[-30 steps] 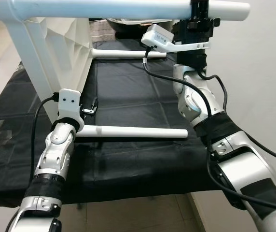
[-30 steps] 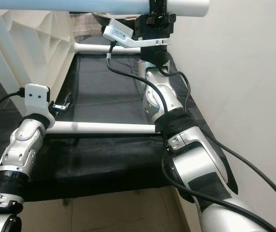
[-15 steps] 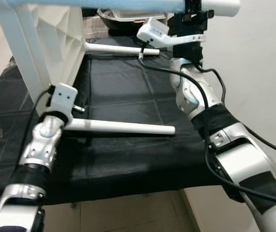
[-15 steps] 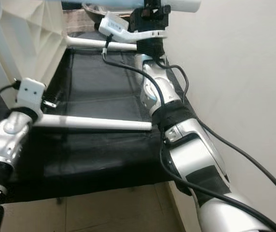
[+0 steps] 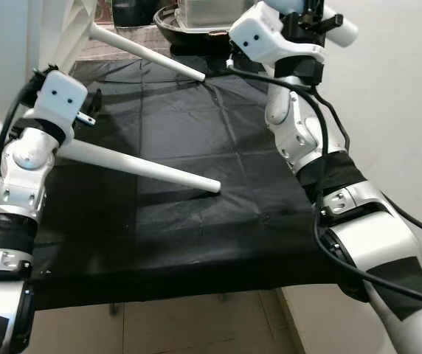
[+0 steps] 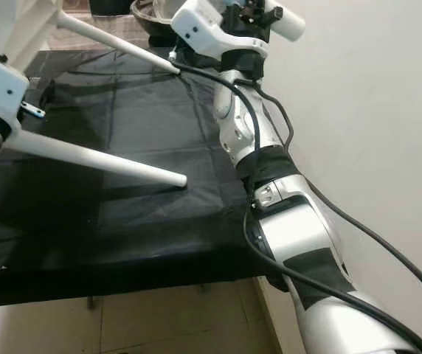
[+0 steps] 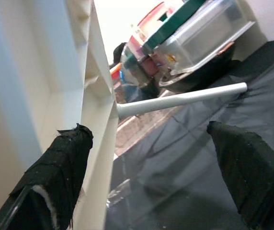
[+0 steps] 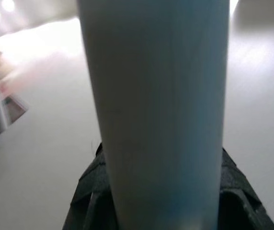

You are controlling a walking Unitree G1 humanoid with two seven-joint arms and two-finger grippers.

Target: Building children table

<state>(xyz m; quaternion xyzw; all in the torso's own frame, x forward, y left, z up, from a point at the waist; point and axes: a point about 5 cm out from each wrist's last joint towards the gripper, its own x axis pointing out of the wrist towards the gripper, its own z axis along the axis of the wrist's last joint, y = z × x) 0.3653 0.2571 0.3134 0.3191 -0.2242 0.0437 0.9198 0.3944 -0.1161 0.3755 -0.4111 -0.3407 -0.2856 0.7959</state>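
The white children's table (image 5: 12,44) is tipped up at the left over the black cloth (image 5: 196,221). One white leg (image 5: 144,168) slopes down from beside my left wrist, its tip close to the cloth. A second leg (image 5: 148,53) slants farther back. My left gripper (image 7: 151,177) stands open by the table's ribbed white frame (image 7: 96,96), with one finger (image 7: 55,177) against it. High at the back right, my right gripper (image 5: 308,16) is shut on a third white leg (image 8: 161,96), whose rounded end (image 5: 344,31) pokes out toward the wall.
A dark bowl (image 5: 196,26) and a clear box with a green lid (image 7: 209,24) stand at the cloth's far end. A pale wall (image 5: 403,110) runs close on the right. Tiled floor (image 5: 196,324) lies below the cloth's near edge.
The table has swung round: the near leg, level before, now slopes down to the right. My left arm has risen with the frame. The held leg has moved a little; the view has shifted too.
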